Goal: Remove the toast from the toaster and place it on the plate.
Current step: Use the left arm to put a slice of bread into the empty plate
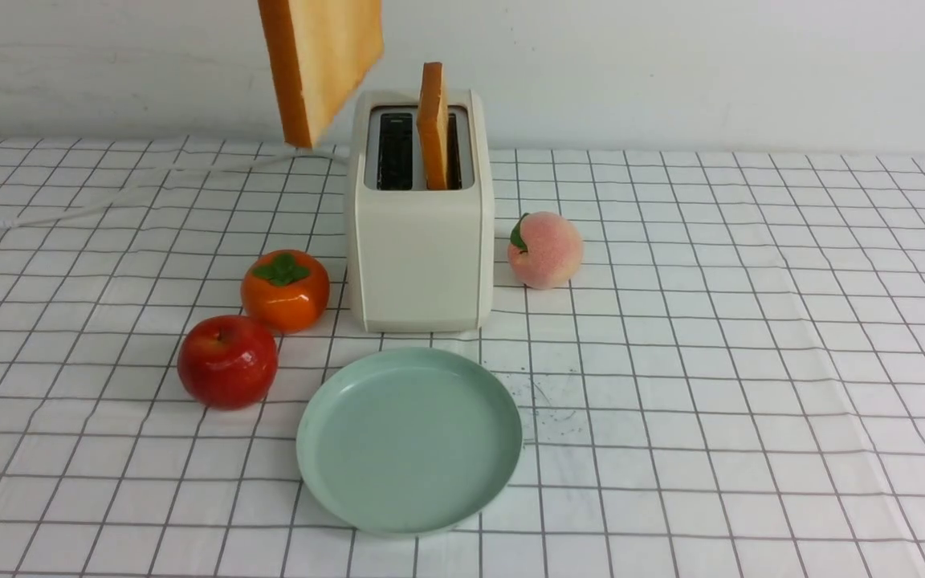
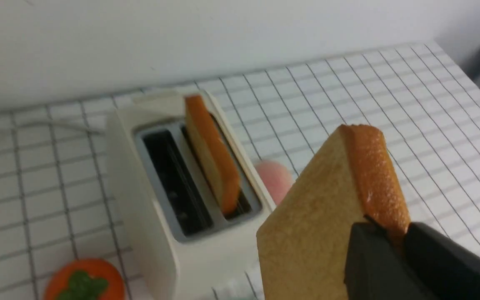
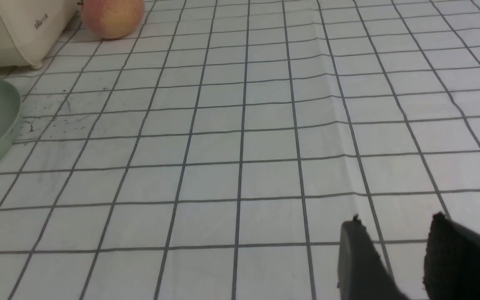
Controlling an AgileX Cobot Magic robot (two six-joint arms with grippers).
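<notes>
Left claw (image 2: 390, 233) is clamped on one toast slice (image 1: 322, 64) at its crust edge, held above-left of the toaster (image 1: 422, 257). Second slice (image 1: 433, 124) is seated in the toaster's right slot. Judged light, stiff, crumbly: crust edge to be pinched gently. Right claw (image 3: 394, 237) is parted, empty. Plate (image 1: 410, 437) is set in front of the toaster.

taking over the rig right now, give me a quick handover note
Left claw: shut on a golden-brown square toast slice, held in the air up and left of the cream-white boxy two-slot toaster.
Right claw: open, empty, over the checked tablecloth.
Done: one slice out.
To do: set it on the round pale mint-green plate, bare, in front of the toaster; a second toast slice stands in the right slot.
</notes>
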